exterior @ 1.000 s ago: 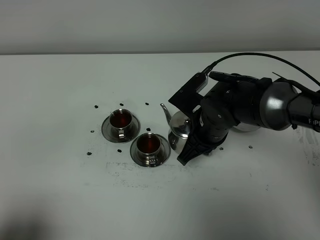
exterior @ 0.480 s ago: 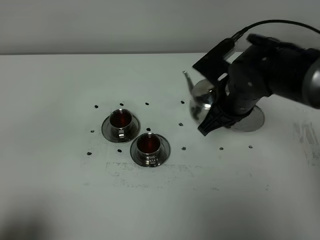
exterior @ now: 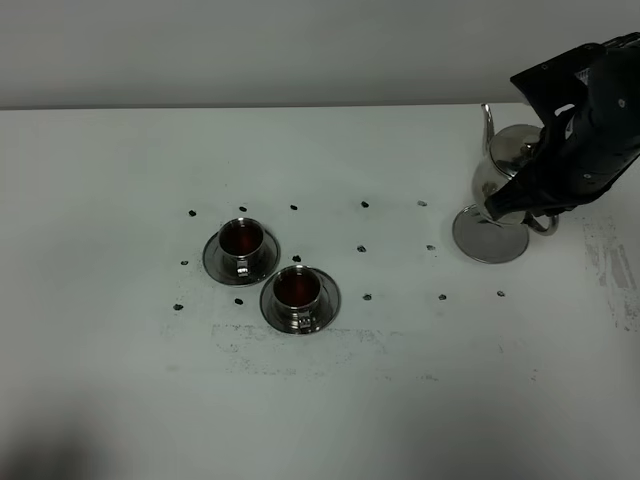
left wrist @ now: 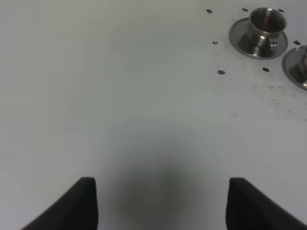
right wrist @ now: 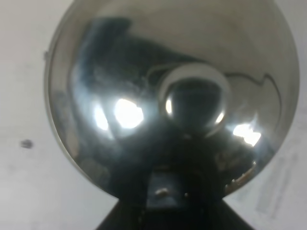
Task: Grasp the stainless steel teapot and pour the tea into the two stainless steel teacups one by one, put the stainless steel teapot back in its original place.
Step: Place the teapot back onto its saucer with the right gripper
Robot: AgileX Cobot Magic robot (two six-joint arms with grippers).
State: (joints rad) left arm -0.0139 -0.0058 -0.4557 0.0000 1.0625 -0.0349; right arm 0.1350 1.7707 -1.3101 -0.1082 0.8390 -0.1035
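The stainless steel teapot point(exterior: 505, 155) hangs upright in my right gripper point(exterior: 542, 196), just above and behind the flat round saucer point(exterior: 488, 240) that is its original place, spout to the left. In the right wrist view the teapot's lid and knob point(right wrist: 194, 98) fill the frame, and the gripper point(right wrist: 165, 196) is shut on its handle. Two stainless steel teacups point(exterior: 242, 240) point(exterior: 297, 289) stand on their saucers at centre left, each holding dark tea. My left gripper point(left wrist: 160, 206) is open and empty over bare table; one teacup point(left wrist: 266, 22) shows far off.
Small dark specks point(exterior: 364, 247) lie scattered on the white table point(exterior: 330, 400) around the cups and the saucer. The table's far edge meets a grey wall point(exterior: 250, 50). A second cup saucer's rim point(left wrist: 295, 64) shows at the edge of the left wrist view.
My right gripper has carried the teapot from beside the cups up and to the right, to just above the flat saucer. The cups have not moved.
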